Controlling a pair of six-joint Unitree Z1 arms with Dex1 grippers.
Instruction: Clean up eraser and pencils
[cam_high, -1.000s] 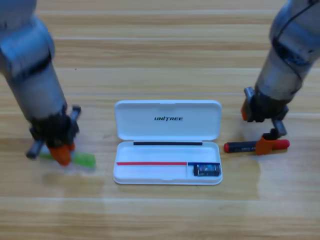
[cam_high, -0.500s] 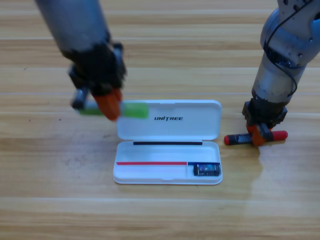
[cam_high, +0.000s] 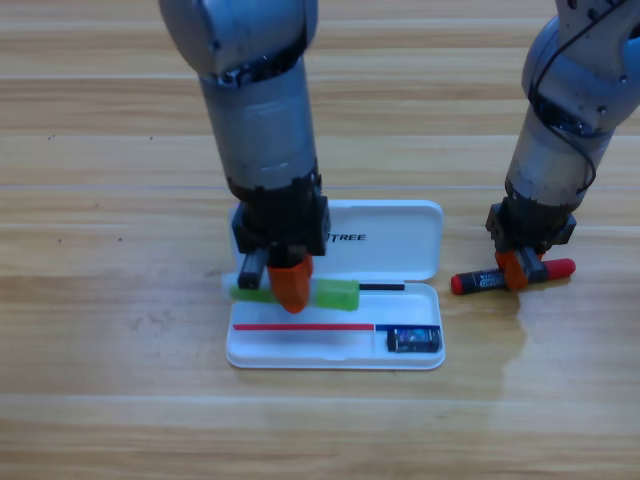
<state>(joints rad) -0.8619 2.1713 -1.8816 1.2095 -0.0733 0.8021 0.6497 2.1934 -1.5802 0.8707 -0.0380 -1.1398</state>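
**A:** From the high view, where do your pencils sit?

**B:** You have the left gripper (cam_high: 290, 288) clamped on the green pencil (cam_high: 335, 294), carrying it across the upper edge of the white case's tray (cam_high: 300, 352). The pencil lies left to right, parallel to the tray's long side, with its left end poking just past the tray's left wall (the orange jaw hides the middle of it).

**A:** And your other arm?

**B:** Your right gripper (cam_high: 518, 270) points down onto the black pencil (cam_high: 478, 281), which lies on the table (cam_high: 120, 400) just right of the case, also roughly left to right, its red ends showing on either side of the jaws. I cannot tell whether those jaws have closed on it or merely straddle it.

**A:** The eraser?

**B:** The eraser (cam_high: 413, 340) is already in the tray's small compartment at the lower right.

**A:** So what does your next move turn on?

**B:** In my judgement, the green pencil's long axis already matches the tray's, but it sits over the back edge, shifted left. You'd want it nudged toward the front and slightly right before letting go, so it drops inside rather than resting on the rim.
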